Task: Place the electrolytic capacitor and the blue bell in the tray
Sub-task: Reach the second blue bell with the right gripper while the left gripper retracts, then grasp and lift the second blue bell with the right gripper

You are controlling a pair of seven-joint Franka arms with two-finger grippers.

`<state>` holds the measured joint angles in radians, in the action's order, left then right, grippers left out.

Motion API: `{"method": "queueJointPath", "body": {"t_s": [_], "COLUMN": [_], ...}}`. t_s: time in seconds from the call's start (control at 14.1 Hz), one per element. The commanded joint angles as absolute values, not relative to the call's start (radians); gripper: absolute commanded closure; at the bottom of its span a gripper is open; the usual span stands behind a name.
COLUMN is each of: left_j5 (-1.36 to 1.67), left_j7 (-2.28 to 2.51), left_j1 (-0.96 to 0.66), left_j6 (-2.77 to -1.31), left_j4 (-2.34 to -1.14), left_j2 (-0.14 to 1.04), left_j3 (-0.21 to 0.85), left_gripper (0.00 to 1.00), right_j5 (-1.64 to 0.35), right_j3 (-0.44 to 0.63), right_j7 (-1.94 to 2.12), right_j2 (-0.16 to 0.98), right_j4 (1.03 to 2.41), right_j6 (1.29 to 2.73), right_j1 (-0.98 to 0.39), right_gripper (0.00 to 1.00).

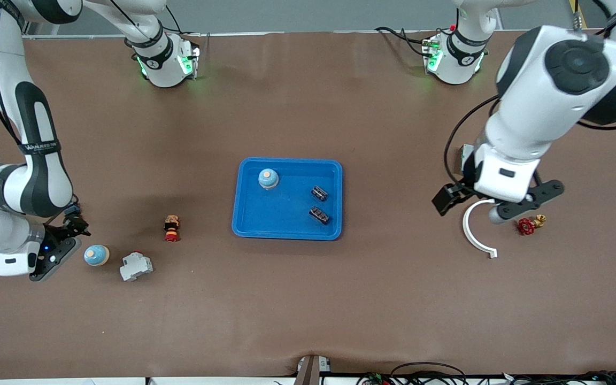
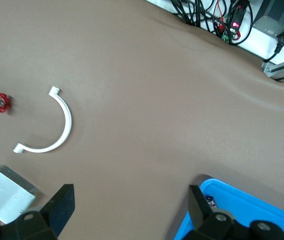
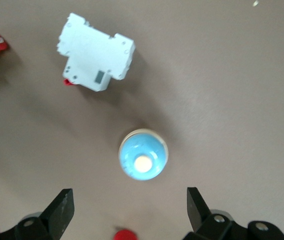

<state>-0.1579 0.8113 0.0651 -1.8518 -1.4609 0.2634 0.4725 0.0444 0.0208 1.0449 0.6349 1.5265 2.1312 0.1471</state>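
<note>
The bright-blue tray (image 1: 286,227) lies mid-table. In it are one blue bell (image 1: 268,178) and two dark electrolytic capacitors (image 1: 319,193), (image 1: 318,215). A second blue bell (image 1: 96,255) stands on the table toward the right arm's end; it also shows in the right wrist view (image 3: 143,154). My right gripper (image 1: 72,227) is open and empty, low beside this bell, which lies just ahead of the fingertips (image 3: 62,210). My left gripper (image 1: 492,204) is open and empty, up over the table near the white arc. A corner of the tray (image 2: 241,210) shows by its fingers.
A white circuit breaker (image 1: 136,266) and a red push button (image 1: 171,228) lie near the loose bell. A white arc piece (image 1: 474,235), a red-handled valve (image 1: 527,225) and a grey metal box (image 2: 4,195) lie toward the left arm's end.
</note>
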Motion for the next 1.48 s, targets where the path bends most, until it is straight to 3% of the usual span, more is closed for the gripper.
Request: {"method": "queueJointPath", "body": {"t_s": [0.0, 0.14, 0.42, 0.57, 0.85, 1.41], "left_j5": [-0.046, 0.003, 0.011, 0.009, 0.009, 0.009], "left_j7": [0.668, 0.565, 0.413, 0.323, 0.235, 0.199], "left_j1": [-0.027, -0.078, -0.13, -0.155, -0.134, -0.129], "left_j6": [-1.79, -1.714, -1.565, -1.552, -1.554, -1.522], "left_j4": [-1.491, -1.491, -1.502, -1.567, -1.612, -1.609], "left_j2": [0.157, 0.106, 0.011, -0.058, -0.121, -0.123], "left_j3": [0.299, 0.177, 0.051, 0.005, 0.0, -0.002], "left_gripper": [0.0, 0.0, 0.0, 0.0, 0.0, 0.0], "right_j5": [0.058, 0.058, 0.057, 0.055, 0.054, 0.037], "right_j3": [0.0, 0.0, 0.0, 0.002, 0.0, -0.002], "right_j7": [1.092, 1.094, 1.094, 1.094, 1.094, 1.092], "right_j2": [0.683, 0.698, 0.735, 0.749, 0.768, 0.804], "right_j4": [1.485, 1.485, 1.497, 1.505, 1.505, 1.542], "right_j6": [2.166, 2.167, 2.186, 2.204, 2.25, 2.329], "right_j1": [0.176, 0.181, 0.196, 0.199, 0.196, 0.192], "right_gripper": [0.0, 0.0, 0.0, 0.0, 0.0, 0.0]}}
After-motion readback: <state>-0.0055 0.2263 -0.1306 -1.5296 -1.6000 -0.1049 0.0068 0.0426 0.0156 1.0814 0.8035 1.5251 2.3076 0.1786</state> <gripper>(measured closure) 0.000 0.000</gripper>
